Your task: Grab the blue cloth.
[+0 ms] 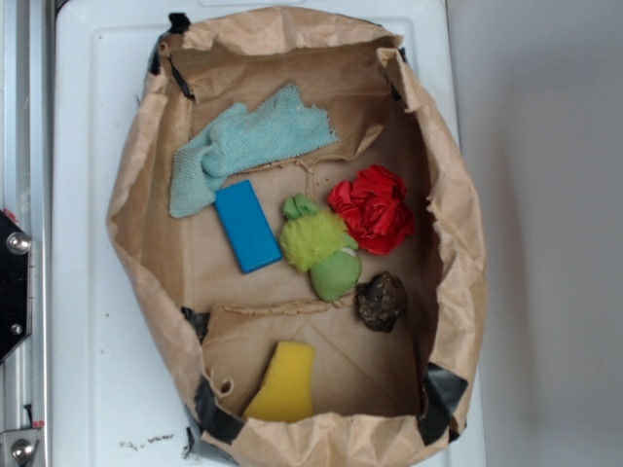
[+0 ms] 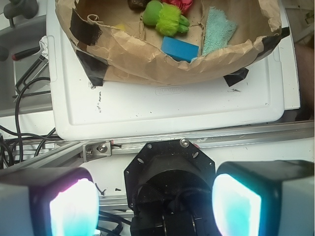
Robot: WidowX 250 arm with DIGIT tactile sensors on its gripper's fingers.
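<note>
The blue cloth (image 1: 243, 146), a pale teal terry rag, lies crumpled at the back left of the cut-open brown paper bag (image 1: 136, 195). The wrist view shows the blue cloth (image 2: 219, 29) just behind the bag's near wall. My gripper (image 2: 155, 204) is out of the exterior view. In the wrist view it hangs outside the bag, over the robot's black base and the metal rail, well short of the cloth. Its two glowing pads (image 2: 74, 209) stand wide apart with nothing between them.
Inside the bag lie a bright blue block (image 1: 246, 226), a green fuzzy toy (image 1: 319, 248), a red crumpled item (image 1: 372, 207), a dark brown lump (image 1: 382, 300) and a yellow sponge (image 1: 284, 381). The bag sits on a white tray (image 1: 88, 292). Cables (image 2: 24, 98) run at the left.
</note>
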